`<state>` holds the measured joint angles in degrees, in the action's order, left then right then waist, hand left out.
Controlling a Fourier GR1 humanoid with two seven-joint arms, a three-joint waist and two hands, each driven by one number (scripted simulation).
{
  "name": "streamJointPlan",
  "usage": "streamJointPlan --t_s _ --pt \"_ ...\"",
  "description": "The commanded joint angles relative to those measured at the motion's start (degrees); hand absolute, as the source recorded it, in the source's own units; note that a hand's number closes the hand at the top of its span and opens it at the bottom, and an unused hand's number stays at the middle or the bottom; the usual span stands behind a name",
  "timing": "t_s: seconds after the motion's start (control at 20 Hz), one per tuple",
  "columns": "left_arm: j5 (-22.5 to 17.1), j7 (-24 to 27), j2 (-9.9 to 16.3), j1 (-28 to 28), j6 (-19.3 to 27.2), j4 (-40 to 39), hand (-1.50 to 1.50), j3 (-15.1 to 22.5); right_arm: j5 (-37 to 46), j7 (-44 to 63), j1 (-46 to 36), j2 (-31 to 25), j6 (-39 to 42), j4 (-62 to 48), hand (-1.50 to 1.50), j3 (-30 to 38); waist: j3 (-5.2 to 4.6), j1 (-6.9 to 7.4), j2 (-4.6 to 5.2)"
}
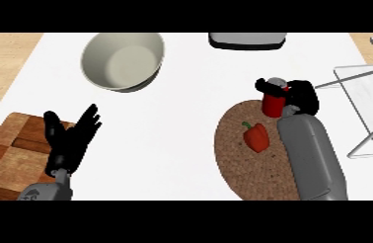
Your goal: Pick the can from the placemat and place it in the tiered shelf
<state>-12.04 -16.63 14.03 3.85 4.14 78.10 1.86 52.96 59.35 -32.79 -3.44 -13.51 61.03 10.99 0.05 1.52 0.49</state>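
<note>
Curling round the red can (pixel 273 104), the right hand (pixel 300 96) clasps it above the placemat's (pixel 241 168) far edge.

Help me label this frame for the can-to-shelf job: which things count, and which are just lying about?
Part of the job:
can, red, gripped by the right hand
placemat, round and woven
tiered shelf, at the right edge

Just lying about:
red pepper on the placemat
bowl
wooden board
left hand, resting open

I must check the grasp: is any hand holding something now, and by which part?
The right hand has its fingers curled round the red can, near its top. The left hand is open and holds nothing.
</note>
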Motion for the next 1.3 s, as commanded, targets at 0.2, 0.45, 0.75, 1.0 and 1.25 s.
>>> streamJointPlan --t_s 0.2,0.45,0.75,1.0,1.25 --pt "0.1 2.0 0.3 -1.6 -1.4 -1.1 0.0 -0.3 12.2 13.6 -16.3 -1.7 -13.7 -10.6 1.5 5.0 -0.12 1.28 0.11" --pt "1.3 1.2 -0.7 1.3 -0.3 -2.8 0.0 0.4 25.1 18.7 -25.0 -4.2 -13.4 -13.7 1.5 3.2 -0.25 0.77 0.2" --pt "0.5 1.2 -0.1 -0.2 -0.8 -1.4 0.0 -0.6 37.2 25.7 -34.2 -7.5 -3.4 -11.8 1.5 4.4 -0.31 -0.29 -0.72" --pt "-0.1 -0.3 0.4 -0.7 -0.8 -1.0 0.0 -1.5 43.2 25.8 -40.3 -9.3 3.9 -12.1 1.5 8.2 -0.19 -0.69 -0.74" --pt "-1.2 0.4 1.3 -3.6 -2.5 0.4 0.0 -2.3 46.8 25.1 -41.8 -10.8 8.0 -8.3 1.5 11.2 -0.12 -1.19 -1.04"
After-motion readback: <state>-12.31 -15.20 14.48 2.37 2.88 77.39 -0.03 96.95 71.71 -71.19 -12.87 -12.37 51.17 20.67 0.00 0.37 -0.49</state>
